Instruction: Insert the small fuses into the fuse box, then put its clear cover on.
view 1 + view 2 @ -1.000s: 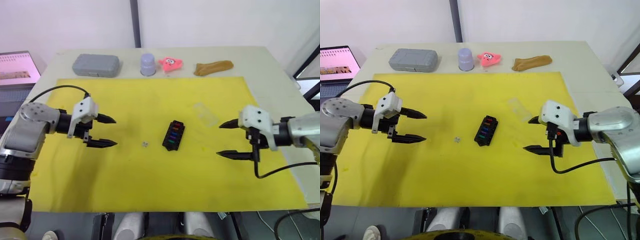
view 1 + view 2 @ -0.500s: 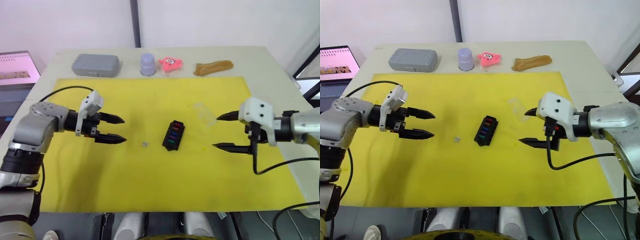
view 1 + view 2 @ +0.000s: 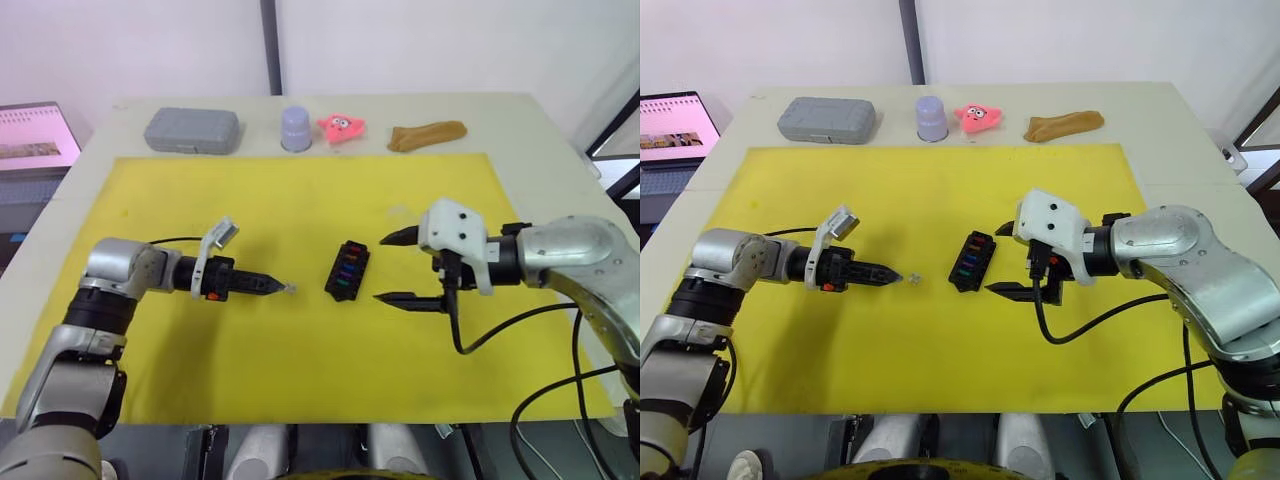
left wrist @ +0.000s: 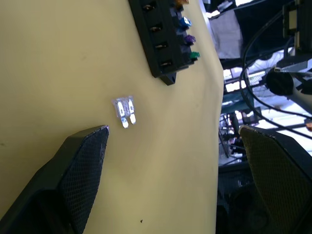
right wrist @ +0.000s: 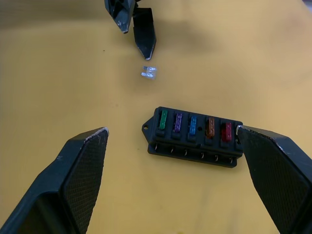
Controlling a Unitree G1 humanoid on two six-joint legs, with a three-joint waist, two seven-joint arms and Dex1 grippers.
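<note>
The black fuse box (image 3: 347,271) lies mid-mat with several coloured small fuses (image 5: 192,125) seated in a row. One pale loose fuse (image 4: 124,109) lies on the mat to its left. My left gripper (image 3: 280,287) is open and low over the mat, its fingertips just short of that loose fuse. My right gripper (image 3: 383,269) is open just right of the fuse box, and the box lies ahead of its spread fingers in the right wrist view. The clear cover (image 3: 400,214) shows faintly on the mat just beyond the right gripper.
A yellow mat (image 3: 300,200) covers the table. Along its far edge stand a grey case (image 3: 192,130), a lavender cup (image 3: 295,128), a pink star toy (image 3: 341,127) and a brown object (image 3: 427,135). A laptop (image 3: 35,135) sits off the table's left.
My left gripper has moved right and turned, its tips now at the loose fuse. My right gripper has moved left from the mat's right side to beside the fuse box.
</note>
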